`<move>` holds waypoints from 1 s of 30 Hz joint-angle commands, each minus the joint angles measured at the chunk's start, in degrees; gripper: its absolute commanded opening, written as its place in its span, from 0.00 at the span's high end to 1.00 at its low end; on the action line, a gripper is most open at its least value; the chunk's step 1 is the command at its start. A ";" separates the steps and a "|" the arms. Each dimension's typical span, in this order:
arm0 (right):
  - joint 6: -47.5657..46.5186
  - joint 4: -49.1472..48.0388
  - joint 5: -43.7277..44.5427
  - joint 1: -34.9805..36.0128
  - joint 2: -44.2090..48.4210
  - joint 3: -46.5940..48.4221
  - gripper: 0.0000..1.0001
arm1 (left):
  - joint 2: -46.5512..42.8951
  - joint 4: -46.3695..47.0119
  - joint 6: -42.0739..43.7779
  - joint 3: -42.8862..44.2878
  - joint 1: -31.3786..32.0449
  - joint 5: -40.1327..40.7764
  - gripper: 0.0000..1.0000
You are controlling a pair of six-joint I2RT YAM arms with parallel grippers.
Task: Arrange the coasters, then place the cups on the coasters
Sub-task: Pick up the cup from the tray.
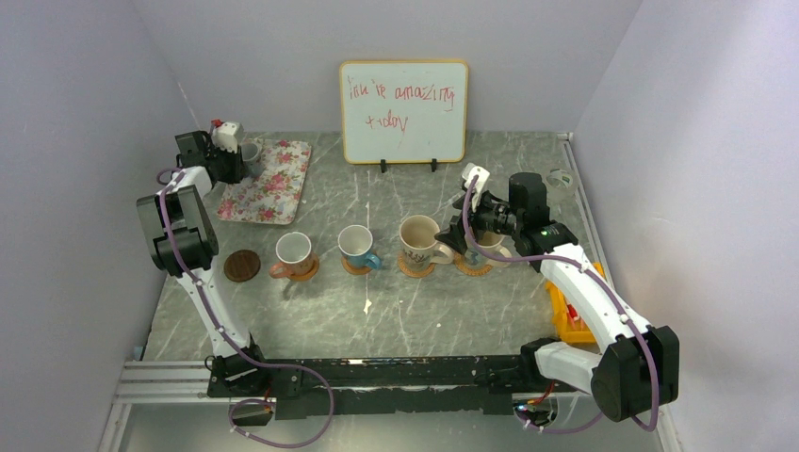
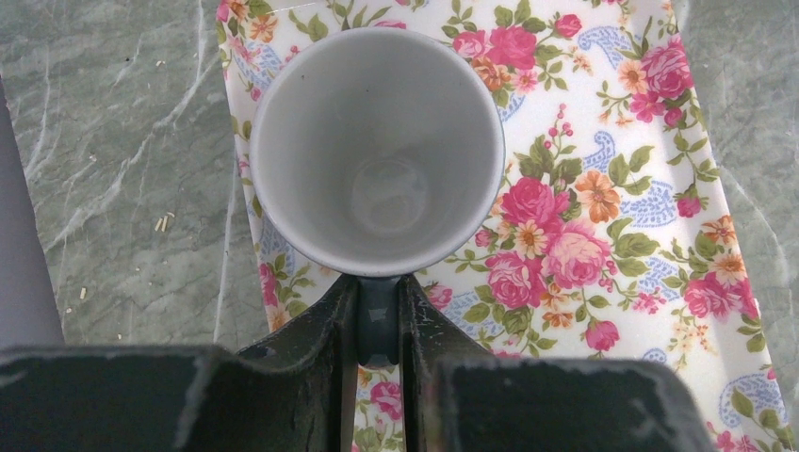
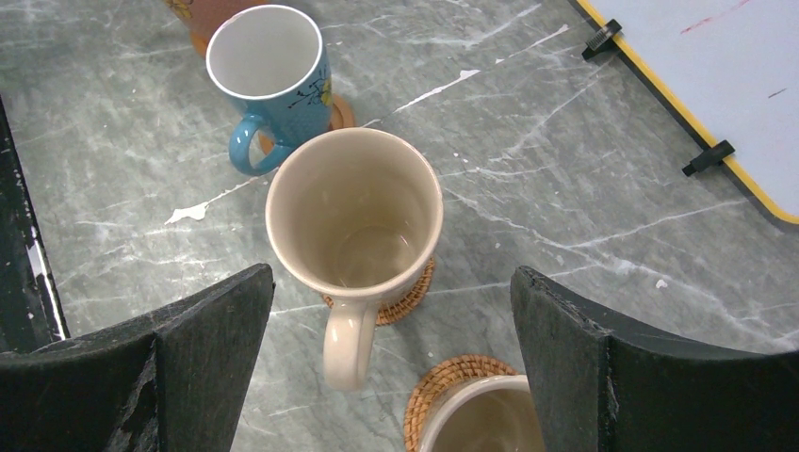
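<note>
The small grey cup [image 2: 377, 151] is upright and empty at the left edge of the floral tray [image 2: 612, 188], which lies at ten o'clock on the tabletop [image 1: 452, 311]; the left claw [image 2: 377, 315] is clamped on the cup's handle, which points to six o'clock in the left wrist view, with the bowl at twelve o'clock from the fingers; a row runs across the middle of the tabletop from nine o'clock to three o'clock: the dark brown coaster [image 1: 242, 266], bare, then the orange-brown cup [image 1: 293, 250], the blue-handled cup [image 1: 356, 243], a cream cup [image 1: 419, 237] and a second cream cup [image 1: 494, 247], each on its own tan coaster [image 1: 306, 273]; the blue-handled cup and the first cream cup show empty insides; the right claw [image 3: 391, 311] hangs with its fingers wide apart, gripping nothing, the first cream cup at twelve o'clock from it on a woven coaster [image 3: 415, 292], the second's rim at six o'clock.
</note>
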State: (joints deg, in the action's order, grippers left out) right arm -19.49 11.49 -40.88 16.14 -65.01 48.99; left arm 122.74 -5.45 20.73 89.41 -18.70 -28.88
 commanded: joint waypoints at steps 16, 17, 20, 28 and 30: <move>-0.47 -1.38 -1.74 -0.32 1.14 0.14 0.00 | -9.20 9.92 -5.63 -6.00 -1.42 -6.47 0.95; -0.47 -1.38 -1.74 -0.31 1.12 0.14 0.00 | -9.93 10.02 -5.62 -6.26 -1.43 -6.84 0.95; -0.54 -1.29 -1.83 -0.25 1.02 0.22 0.00 | -11.71 10.86 -5.63 -7.60 -1.58 -7.79 0.95; -0.42 -1.38 -1.83 -0.30 1.12 0.23 0.00 | -16.77 11.63 -4.83 -11.66 -1.78 -9.47 0.95; -0.47 -1.29 -1.88 -0.32 1.16 0.23 0.00 | -18.08 10.17 -3.75 -12.49 -1.85 -9.87 0.95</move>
State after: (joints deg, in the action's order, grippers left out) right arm -19.49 11.49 -41.01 16.14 -65.01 48.99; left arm 110.02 2.22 15.62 77.84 -20.18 -35.20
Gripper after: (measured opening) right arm 0.997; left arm 0.211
